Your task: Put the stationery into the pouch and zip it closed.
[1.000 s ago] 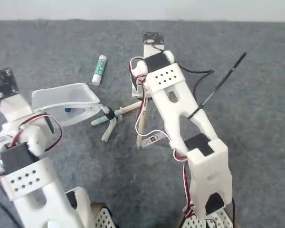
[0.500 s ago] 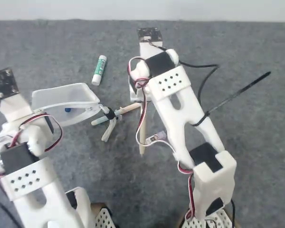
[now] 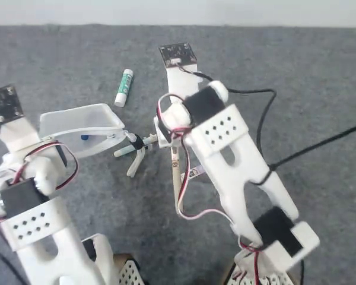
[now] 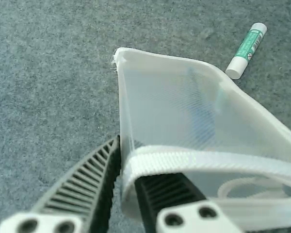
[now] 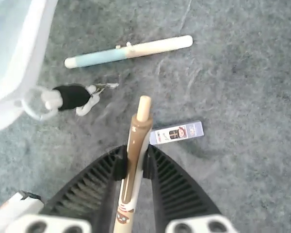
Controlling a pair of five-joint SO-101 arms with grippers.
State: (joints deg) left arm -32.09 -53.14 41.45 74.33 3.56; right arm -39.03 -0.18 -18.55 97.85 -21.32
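NEARER THE POUCH: The right claw [image 5: 134, 156] has drawn back toward its arm's base over the past second, carrying a tan pen [image 5: 138, 127] with it. That arm's elbow has sunk lower, while the left arm and the pouch [image 3: 83, 127] have stayed put.

The right claw's jaws are almost closed, pinching the pen's barrel. The pen's end pokes out past the black fingertips [image 5: 106, 174], over the grey bench [image 3: 320, 71], a little off the pouch's open end.

The left claw [image 4: 129, 170] is closed narrow on the pouch's white zip edge and holds the clear pouch with its mouth gaping.

A small lead case [image 5: 177, 132] lies flat on the bench just beside the held pen, on the side away from the pouch. A black zip pull [image 5: 70, 97] hangs at the pouch's corner. A blue-and-cream pen [image 5: 128, 51] lies on the bench close by it, near the pouch's mouth. A green-and-white glue stick [image 3: 124, 87] lies apart from the pouch, on the side farther from the arms' bases.
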